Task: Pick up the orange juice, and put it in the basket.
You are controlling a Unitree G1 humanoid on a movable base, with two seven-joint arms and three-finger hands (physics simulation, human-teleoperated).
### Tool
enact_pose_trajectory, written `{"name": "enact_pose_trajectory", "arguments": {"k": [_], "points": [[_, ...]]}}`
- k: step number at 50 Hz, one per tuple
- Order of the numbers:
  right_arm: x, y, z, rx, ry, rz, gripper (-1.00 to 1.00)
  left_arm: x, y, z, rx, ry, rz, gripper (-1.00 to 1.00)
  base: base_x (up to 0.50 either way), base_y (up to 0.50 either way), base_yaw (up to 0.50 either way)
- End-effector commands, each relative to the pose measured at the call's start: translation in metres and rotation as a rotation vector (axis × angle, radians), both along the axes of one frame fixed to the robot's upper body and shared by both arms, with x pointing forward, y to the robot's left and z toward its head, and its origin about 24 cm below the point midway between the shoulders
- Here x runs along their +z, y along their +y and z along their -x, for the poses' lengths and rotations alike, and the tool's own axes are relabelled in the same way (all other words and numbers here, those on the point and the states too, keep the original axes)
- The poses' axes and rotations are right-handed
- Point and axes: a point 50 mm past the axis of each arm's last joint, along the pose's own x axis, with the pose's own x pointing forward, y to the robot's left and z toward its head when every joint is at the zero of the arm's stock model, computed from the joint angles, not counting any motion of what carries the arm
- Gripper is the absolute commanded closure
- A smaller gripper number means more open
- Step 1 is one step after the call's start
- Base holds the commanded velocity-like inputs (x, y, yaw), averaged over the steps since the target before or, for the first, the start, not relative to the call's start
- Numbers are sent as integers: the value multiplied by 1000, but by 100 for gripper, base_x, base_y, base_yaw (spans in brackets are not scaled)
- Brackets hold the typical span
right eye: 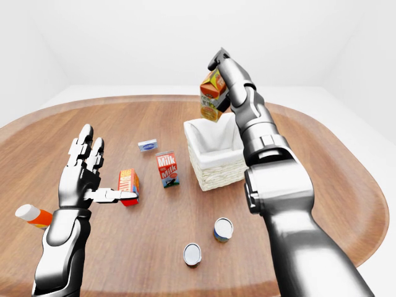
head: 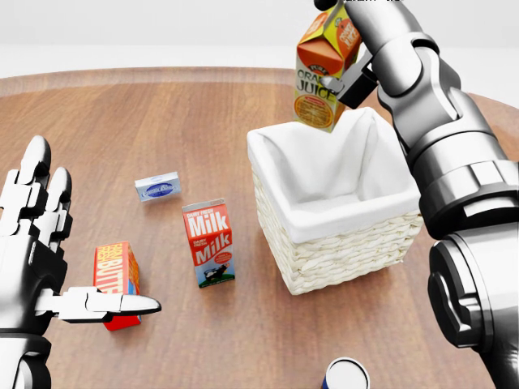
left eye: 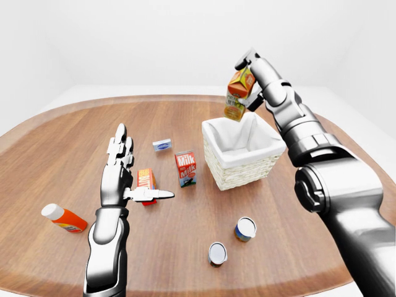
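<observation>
Here, right hand (head: 350, 69) clamped round orange juice carton (head: 324, 69), tilted, held above wicker basket (head: 340, 235); left hand (left eye: 120, 170) spread open, empty, well left of basket.

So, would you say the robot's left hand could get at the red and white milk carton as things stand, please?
Probably yes: the open left hand hovers near the upright red and white milk carton, with bare wooden table between them; only the small orange box stands nearby.

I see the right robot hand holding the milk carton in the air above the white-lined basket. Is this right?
Not quite. The right robot hand holds the orange juice carton, as the head view shows. The milk carton stands on the table, left of the basket. The rest is correct.
</observation>
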Motion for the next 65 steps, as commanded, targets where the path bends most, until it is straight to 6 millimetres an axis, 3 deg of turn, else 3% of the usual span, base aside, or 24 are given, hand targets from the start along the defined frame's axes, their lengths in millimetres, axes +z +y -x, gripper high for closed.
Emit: {"name": "enact_pose_trajectory", "arguments": {"k": [1,13,36,65], "points": [[3,-5,0,-54,-49,20,100,0,0,0,0,0,0,-100,0,0,0],[3,-5,0,-54,-49,20,100,0,0,0,0,0,0,-100,0,0,0],[-20,-5,-1,-164,-13,53,100,0,0,0,0,0,0,-100,0,0,0],[-26,-6,-1,-229,0,46,100,0,0,0,0,0,0,-100,0,0,0]]}}
